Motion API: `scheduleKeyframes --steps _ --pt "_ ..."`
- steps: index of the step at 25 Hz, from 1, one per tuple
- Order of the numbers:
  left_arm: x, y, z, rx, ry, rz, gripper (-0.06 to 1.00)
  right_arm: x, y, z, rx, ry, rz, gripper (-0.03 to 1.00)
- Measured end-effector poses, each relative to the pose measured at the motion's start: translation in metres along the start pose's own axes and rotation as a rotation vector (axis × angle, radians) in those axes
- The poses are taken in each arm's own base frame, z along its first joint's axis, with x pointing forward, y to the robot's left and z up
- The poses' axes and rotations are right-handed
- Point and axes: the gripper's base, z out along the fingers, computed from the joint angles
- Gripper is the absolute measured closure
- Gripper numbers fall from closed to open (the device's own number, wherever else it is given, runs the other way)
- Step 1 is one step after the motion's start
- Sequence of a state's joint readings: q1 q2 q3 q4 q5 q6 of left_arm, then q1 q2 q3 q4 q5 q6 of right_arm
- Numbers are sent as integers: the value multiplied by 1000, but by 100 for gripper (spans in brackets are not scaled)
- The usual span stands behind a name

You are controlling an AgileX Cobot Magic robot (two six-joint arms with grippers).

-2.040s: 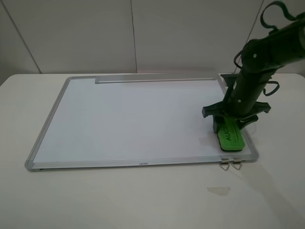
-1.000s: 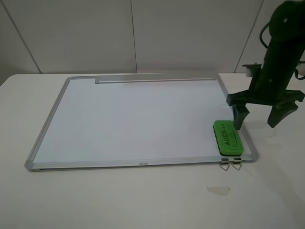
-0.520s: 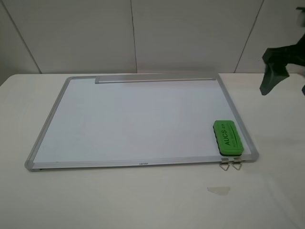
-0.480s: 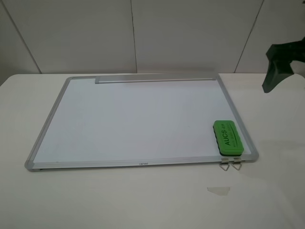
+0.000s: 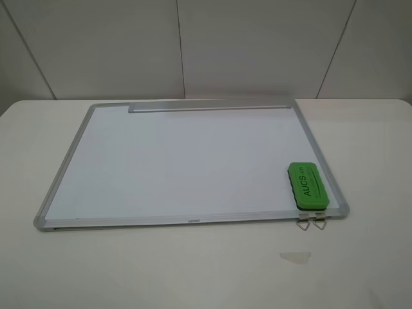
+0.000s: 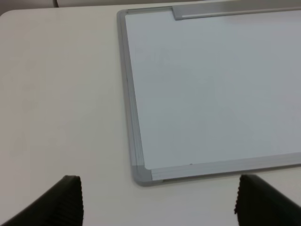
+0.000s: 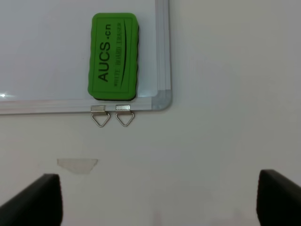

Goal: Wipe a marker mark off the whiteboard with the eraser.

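The whiteboard lies flat on the white table, its grey tray strip along the far edge. No marker mark shows on its surface in any view. The green eraser rests on the board's near right corner with nothing holding it; the right wrist view shows the eraser from above, "AUCS" on top. Neither arm appears in the exterior view. My right gripper is open, back from the board's corner. My left gripper is open, off the whiteboard's near left corner.
Two small metal hanger clips stick out from the board's near edge below the eraser. A pale scrap of tape lies on the table in front of them, also seen as the tape in the right wrist view.
My right gripper let go of the eraser, rose, and drew away to the right, out of the exterior view. The eraser stayed on the board's corner.
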State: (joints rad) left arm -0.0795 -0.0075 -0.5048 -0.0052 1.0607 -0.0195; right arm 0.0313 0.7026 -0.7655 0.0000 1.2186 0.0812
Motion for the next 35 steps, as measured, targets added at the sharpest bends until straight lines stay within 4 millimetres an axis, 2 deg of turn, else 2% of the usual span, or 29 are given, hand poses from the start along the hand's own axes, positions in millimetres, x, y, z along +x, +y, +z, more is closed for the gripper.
scheduleKeyframes --steps 2,8,21,35 --pt "0 0 0 0 0 0 26 19 -2 -4 -5 -66 -16 14" --pt "0 0 0 0 0 0 26 58 -5 6 -14 -206 -24 14" --pt "0 0 0 0 0 0 26 103 -8 -23 -41 -599 -24 14" --pt "0 0 0 -5 0 3 26 107 -9 -25 -43 -625 -24 14"
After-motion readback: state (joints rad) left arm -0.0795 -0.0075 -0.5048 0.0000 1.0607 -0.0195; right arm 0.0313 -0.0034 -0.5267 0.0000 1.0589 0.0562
